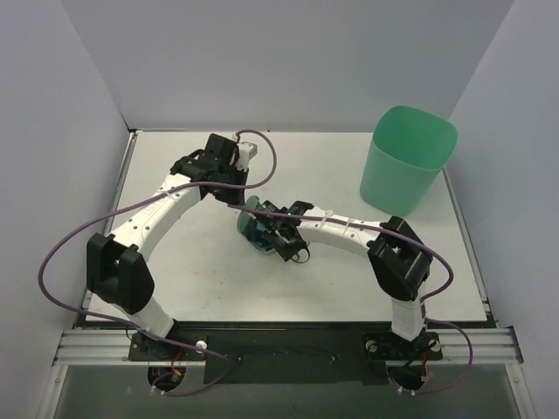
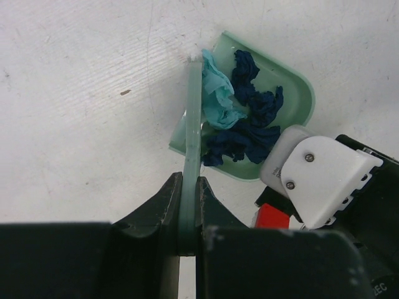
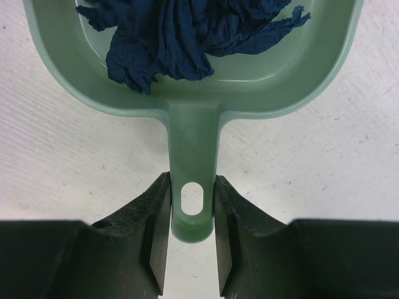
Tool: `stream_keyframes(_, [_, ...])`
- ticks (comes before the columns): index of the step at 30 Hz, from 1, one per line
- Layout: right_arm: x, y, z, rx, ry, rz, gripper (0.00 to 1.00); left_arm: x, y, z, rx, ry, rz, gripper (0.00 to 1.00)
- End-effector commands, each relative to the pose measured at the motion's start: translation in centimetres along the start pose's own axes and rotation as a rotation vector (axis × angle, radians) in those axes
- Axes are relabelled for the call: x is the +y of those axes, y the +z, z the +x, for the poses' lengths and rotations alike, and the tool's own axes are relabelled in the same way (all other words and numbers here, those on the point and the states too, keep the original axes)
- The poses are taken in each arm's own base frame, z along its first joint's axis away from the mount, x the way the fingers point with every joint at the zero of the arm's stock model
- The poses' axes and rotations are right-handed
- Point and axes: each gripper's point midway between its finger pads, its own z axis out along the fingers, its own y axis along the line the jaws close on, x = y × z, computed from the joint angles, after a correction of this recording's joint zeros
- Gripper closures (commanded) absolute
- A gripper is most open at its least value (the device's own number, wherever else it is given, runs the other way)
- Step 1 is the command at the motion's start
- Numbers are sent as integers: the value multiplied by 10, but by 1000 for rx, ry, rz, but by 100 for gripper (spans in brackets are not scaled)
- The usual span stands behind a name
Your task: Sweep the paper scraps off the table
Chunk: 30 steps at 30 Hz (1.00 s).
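Observation:
The paper scraps lie heaped in a pale green dustpan [image 2: 293, 93], light teal ones [image 2: 218, 96] at the pan's mouth and dark navy ones [image 2: 255, 118] behind them. My left gripper [image 2: 190, 180] is shut on the thin green hand brush [image 2: 194, 118], seen edge-on, its far end at the pan's mouth. My right gripper [image 3: 192, 187] is shut on the dustpan's handle [image 3: 193, 143], with navy scraps [image 3: 181, 37] in the pan ahead. In the top view the dustpan [image 1: 255, 234] sits mid-table between both grippers. No loose scraps show on the white table [image 2: 75, 124].
A tall green bin [image 1: 409, 170] stands at the table's back right. Grey walls close in the left, back and right sides. The right arm's white wrist housing [image 2: 318, 180] sits close beside the brush. Purple cables loop over both arms.

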Motion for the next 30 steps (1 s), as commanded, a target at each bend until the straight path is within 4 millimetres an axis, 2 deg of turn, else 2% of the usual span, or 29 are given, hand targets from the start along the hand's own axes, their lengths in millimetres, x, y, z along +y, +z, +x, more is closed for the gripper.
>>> stream_keyframes(1, [-9,-17,-8,-79,46,33,100,2,-51,-40,-165,-28,-48,100])
stream_keyframes(5, [-10,-18,-7,-88,51,33,100,2,-68,-54,-218,-38,-48,100])
stream_keyframes(14, [-17,-26,-8,-128,71,56,100,5,-83,-67,-250,-35,-76,100])
stream_keyframes(20, [-25,-36,-12,-165,89,82,100,23,-118,-96,-391,-90,-170,100])
stream_keyframes(23, [-31,-48,-15,-198,116,98,100,46,-140,-107,-469,-168,-242,100])
stream_keyframes(27, [-45,-67,-17,-210,174,124,100,63,-170,-111,-575,-254,-262,100])
stream_keyframes(30, [-58,-87,-14,-207,210,174,100,67,-169,-102,-582,-280,-257,100])
